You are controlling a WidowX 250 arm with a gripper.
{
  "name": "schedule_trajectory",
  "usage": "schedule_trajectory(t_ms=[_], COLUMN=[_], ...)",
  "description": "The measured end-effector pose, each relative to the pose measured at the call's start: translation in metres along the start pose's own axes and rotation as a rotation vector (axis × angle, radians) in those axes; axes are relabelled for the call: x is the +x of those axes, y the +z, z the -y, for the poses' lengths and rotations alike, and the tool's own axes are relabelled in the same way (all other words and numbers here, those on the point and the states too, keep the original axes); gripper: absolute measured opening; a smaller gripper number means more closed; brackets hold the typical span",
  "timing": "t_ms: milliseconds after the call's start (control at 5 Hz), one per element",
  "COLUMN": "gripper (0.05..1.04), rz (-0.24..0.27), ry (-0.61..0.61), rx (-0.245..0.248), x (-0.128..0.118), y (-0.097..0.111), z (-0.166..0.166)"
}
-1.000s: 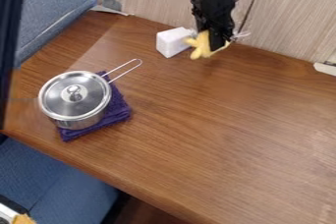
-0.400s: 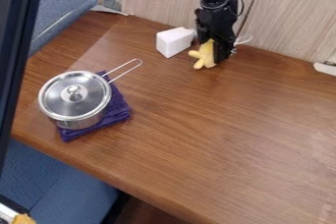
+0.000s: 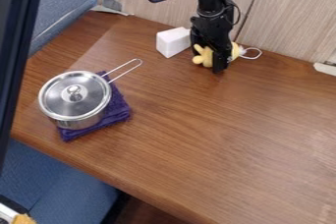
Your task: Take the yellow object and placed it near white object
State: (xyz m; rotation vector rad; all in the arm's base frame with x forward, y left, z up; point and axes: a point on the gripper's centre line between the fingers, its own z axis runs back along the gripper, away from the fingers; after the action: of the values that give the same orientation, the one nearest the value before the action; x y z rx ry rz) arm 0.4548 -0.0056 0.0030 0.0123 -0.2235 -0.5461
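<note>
Black hand (image 3: pixel 207 60) low at the back of the desk (image 3: pixel 216 139), set right over the yellow toy (image 3: pixel 204 57); cannot tell whether it grips the toy or has let it go, as its own dark parts cover the middle; yellow shows on both sides of it. Toy near the white block (image 3: pixel 172 42), a little to its right in view; a white loop (image 3: pixel 252 53) trails from the toy's far end.

Step in hand, as judged: setting down and clearing off; placement looks good enough, so no need to crowd the block. Best done: make sure the toy bears on the wood before easing the grip; open gently; lift straight up; no sideways sweep, or the block gets nudged. Toy looks soft and lumpy, may cling or roll a little on release; the loop could snag, so check it is free before rising.

Further out: lidded pot (image 3: pixel 77 123) on a purple cloth (image 3: pixel 119 113), handle (image 3: pixel 125 69) pointing toward the block; well apart from the toy; keep the exit high and toward the wall (image 3: pixel 289 14), away from the pot.
</note>
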Motion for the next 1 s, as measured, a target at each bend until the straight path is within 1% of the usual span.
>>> schedule_trajectory(t_ms=[200, 400, 600, 800, 1000], gripper=[1.0, 1.0, 1.0, 1.0, 1.0], rz=[0.01, 0.048, 0.096, 0.127, 0.173], ry=[-0.003, -0.006, 0.005, 0.02, 0.05], rx=[0.007, 0.005, 0.046, 0.064, 0.025], x=[0.002, 0.005, 0.005, -0.001, -0.009], y=[0.01, 0.031, 0.063, 0.085, 0.098], z=[-0.001, 0.003, 0.003, 0.005, -0.001])
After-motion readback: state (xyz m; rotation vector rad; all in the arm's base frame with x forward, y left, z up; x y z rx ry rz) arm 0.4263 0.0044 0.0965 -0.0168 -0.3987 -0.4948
